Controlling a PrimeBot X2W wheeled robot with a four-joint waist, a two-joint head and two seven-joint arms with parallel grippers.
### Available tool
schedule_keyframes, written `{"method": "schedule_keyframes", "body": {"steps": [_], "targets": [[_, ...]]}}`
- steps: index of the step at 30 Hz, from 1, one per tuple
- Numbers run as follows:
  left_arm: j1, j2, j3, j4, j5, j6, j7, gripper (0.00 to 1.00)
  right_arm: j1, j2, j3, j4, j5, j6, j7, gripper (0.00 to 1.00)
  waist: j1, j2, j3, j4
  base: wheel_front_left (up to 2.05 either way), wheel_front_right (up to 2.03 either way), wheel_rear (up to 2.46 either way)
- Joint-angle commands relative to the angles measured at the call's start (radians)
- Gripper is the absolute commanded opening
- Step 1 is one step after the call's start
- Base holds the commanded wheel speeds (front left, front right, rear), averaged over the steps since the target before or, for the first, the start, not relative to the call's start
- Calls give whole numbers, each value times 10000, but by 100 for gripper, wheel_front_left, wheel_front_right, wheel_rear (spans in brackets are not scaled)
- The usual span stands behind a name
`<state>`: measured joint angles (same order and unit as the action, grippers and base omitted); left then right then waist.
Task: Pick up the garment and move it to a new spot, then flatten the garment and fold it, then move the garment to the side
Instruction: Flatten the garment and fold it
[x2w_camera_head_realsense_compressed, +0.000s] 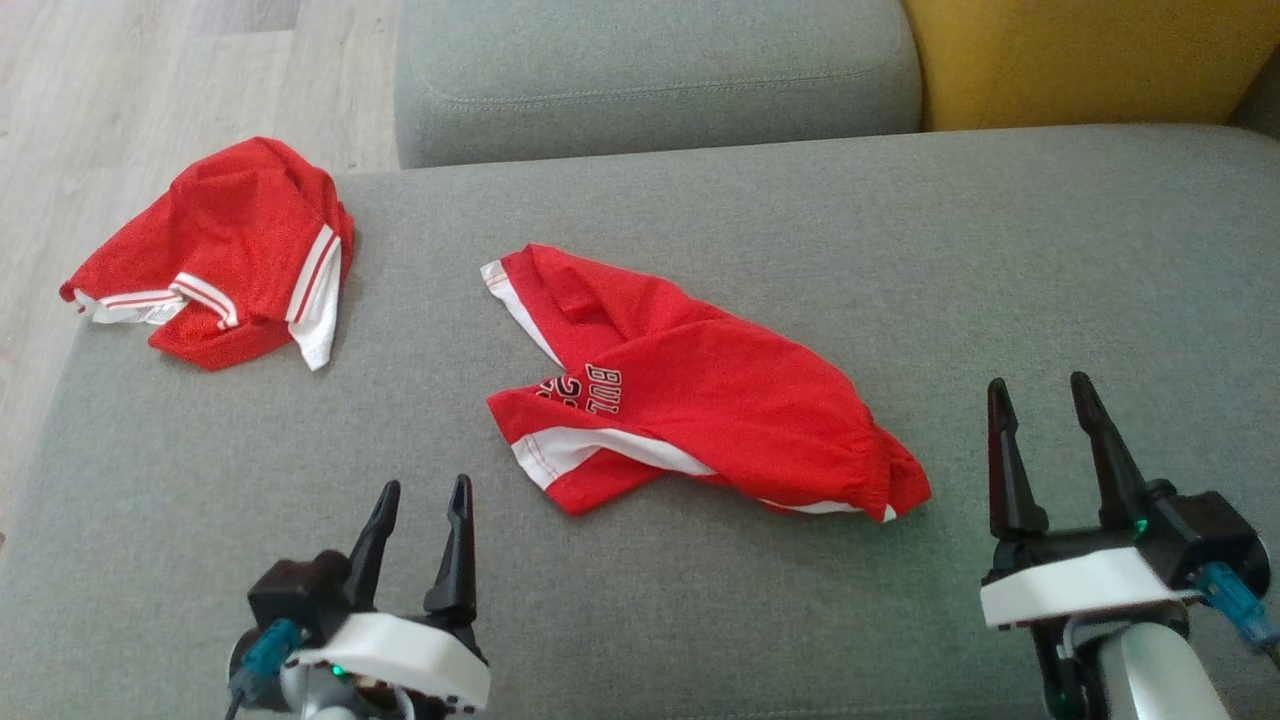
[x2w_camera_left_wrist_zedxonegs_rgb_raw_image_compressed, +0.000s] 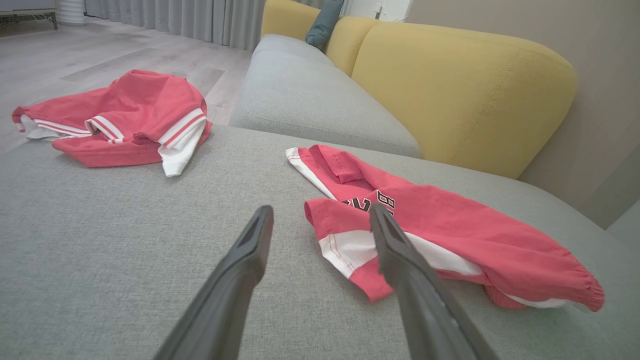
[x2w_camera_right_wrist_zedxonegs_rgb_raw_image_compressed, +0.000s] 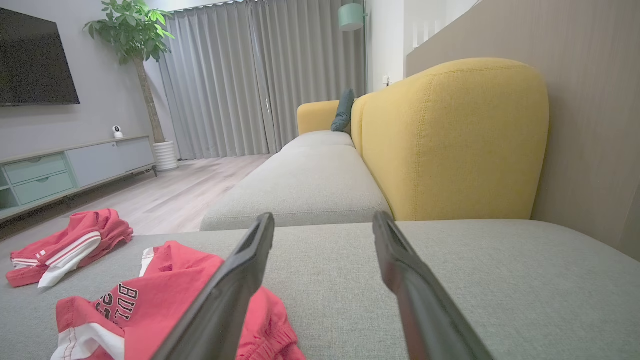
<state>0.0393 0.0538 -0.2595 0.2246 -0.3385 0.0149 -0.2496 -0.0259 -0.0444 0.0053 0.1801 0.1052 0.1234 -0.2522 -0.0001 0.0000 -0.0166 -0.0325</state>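
Both left fingers (x2w_camera_head_realsense_compressed: 458, 540) and right fingers (x2w_camera_head_realsense_compressed: 1005, 460) are held spread and empty over the sofa (x2w_camera_head_realsense_compressed: 900, 250); the garment (x2w_camera_head_realsense_compressed: 700, 400) is seen crumpled between them, slightly ahead, presumably for a two-ended grasp.

The crumpled red jersey garment with white trim and lettering (x2w_camera_head_realsense_compressed: 700, 400) lies in the middle of the wide grey fabric sofa seat (x2w_camera_head_realsense_compressed: 700, 620), between my two grippers — my left gripper (x2w_camera_head_realsense_compressed: 426, 483) near its front left corner, my right gripper (x2w_camera_head_realsense_compressed: 1038, 381) just off its right end, neither touching it. A second bunched red-and-white garment (x2w_camera_head_realsense_compressed: 220, 250) sits at the seat's far left edge, well apart from the first. Behind the seat lies a grey upholstered cushion (x2w_camera_head_realsense_compressed: 650, 70), with a yellow padded backrest (x2w_camera_head_realsense_compressed: 1080, 60) to its right — and pale wooden floor (x2w_camera_head_realsense_compressed: 100, 80) to its left.
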Motion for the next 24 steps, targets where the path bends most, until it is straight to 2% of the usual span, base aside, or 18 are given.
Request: {"method": "schedule_keyframes", "body": {"steps": [1,24], "targets": [[-303,-33,225,-394,-70,68,-122,100,-190,-58,292,-250,-44,73,-95,100,1,0,1,3,0,0,0],[-340,-35,133,-737,77,230,-122,100,-274,-58,261,298,-123,73,-95,100,1,0,75,117,0,0,0]]}}
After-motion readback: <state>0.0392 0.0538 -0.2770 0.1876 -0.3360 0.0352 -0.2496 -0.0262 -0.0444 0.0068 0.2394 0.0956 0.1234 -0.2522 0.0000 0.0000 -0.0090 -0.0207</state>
